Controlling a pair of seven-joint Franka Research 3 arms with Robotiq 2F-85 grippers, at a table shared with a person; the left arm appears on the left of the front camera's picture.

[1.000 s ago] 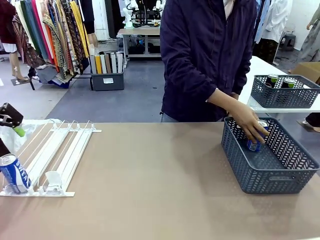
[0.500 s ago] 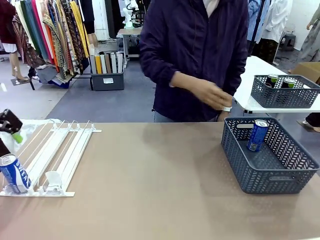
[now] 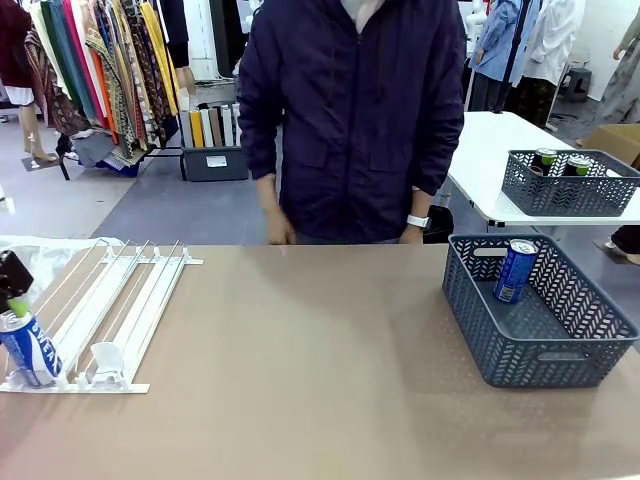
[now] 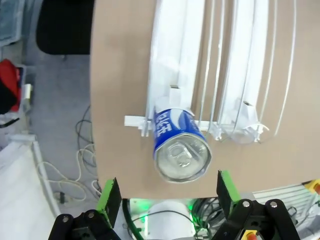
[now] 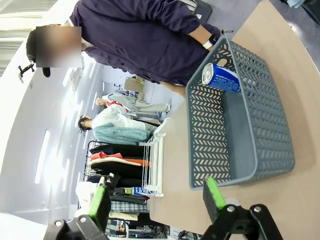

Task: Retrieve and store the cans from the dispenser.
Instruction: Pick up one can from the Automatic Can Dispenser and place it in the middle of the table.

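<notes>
Blue can (image 3: 515, 270) already stands in the basket (image 3: 545, 352) by the surface's right edge; a second can (image 4: 179, 145) waits in the dispenser (image 3: 130, 300), left gripper (image 4: 167, 189) spread wide above it.

The front camera sits on the robot's side of the table (image 3: 300, 380) and faces straight across it at the person (image 3: 350, 120) standing at the far edge. It takes in the whole width: the rack (image 3: 130, 290) at the left, the basket (image 3: 545, 345) at the right. The left wrist camera looks almost straight down from close above the rack's near end. There the blue can (image 4: 177, 145) is seen top-on between the fingers of the left gripper (image 4: 166, 190) — the front view shares that can and rack end. The right wrist camera is rolled sideways and stands farther off, looking across the tabletop at the basket, the person and the distant rack — all shared with the front view.
</notes>
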